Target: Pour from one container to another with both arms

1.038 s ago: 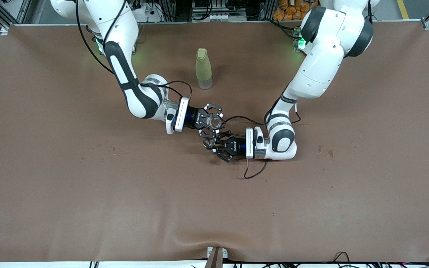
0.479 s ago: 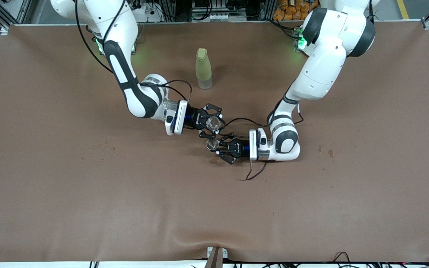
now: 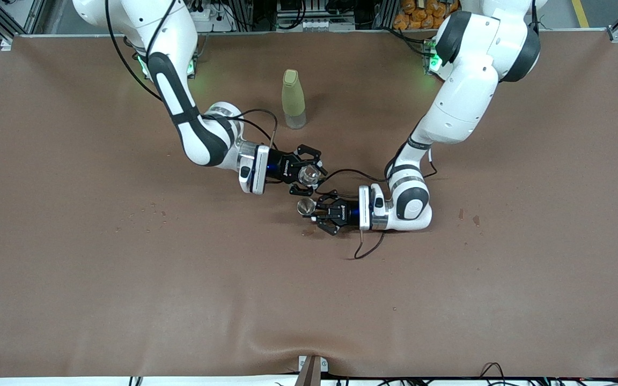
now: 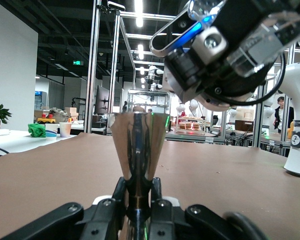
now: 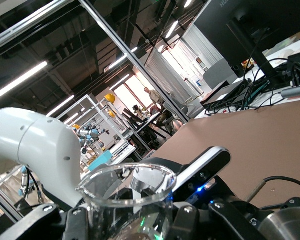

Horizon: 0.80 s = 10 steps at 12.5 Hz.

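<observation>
My right gripper (image 3: 309, 173) is shut on the small clear glass cup (image 3: 308, 173), held in the air over the middle of the table. In the right wrist view the cup (image 5: 131, 199) fills the space between the jaws of the right gripper (image 5: 130, 227). My left gripper (image 3: 312, 210) is shut on the narrow waist of the silvery jigger (image 3: 305, 206), which stands upright with its mouth up, just below and beside the cup. In the left wrist view the jigger (image 4: 138, 142) rises from the left gripper (image 4: 138, 202), and the right gripper (image 4: 225, 60) hangs above it.
A tall yellow-green bottle (image 3: 293, 99) stands upright on the brown table cover (image 3: 126, 279), farther from the front camera than both grippers. A black cable (image 3: 365, 251) loops onto the cover beside the left wrist. Small stains (image 3: 467, 217) mark the cover toward the left arm's end.
The right gripper has turned at the wrist and lifted the cup slightly toward the bottle. The left gripper has barely moved and still holds the jigger.
</observation>
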Motion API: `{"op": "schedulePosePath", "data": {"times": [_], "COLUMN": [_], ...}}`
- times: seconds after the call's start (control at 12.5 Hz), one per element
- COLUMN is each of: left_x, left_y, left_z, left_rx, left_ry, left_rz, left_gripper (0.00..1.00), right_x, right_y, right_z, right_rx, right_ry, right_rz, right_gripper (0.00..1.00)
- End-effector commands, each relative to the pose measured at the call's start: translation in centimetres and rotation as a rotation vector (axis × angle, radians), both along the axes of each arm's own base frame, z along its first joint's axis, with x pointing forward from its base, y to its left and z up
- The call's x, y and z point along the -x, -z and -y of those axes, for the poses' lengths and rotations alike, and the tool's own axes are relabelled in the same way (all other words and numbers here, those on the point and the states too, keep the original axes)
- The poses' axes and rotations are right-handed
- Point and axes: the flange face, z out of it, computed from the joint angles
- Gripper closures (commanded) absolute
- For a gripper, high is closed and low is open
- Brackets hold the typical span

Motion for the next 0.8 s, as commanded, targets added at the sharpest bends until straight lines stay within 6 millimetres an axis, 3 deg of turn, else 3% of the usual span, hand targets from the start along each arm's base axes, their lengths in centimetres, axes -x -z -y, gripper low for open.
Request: {"op": "schedulePosePath", "data": {"times": [0.0, 0.72], "left_x": [0.45, 1.13], "left_y": [-0.28, -0.1], "left_z": [-0.39, -0.83], "left_rx": [0.011, 0.007], "left_ry": [0.004, 0.048], "left_rz": [0.011, 0.004], "left_gripper": [1.0, 1.0], "right_x": [1.18, 1.41], "right_y": [-1.03, -1.87], "right_z": [0.55, -0.21], "right_rx": [-0.013, -0.082], "right_ry": [0.013, -0.005], "right_rz": [-0.084, -0.269], "right_gripper": [1.0, 1.0]}}
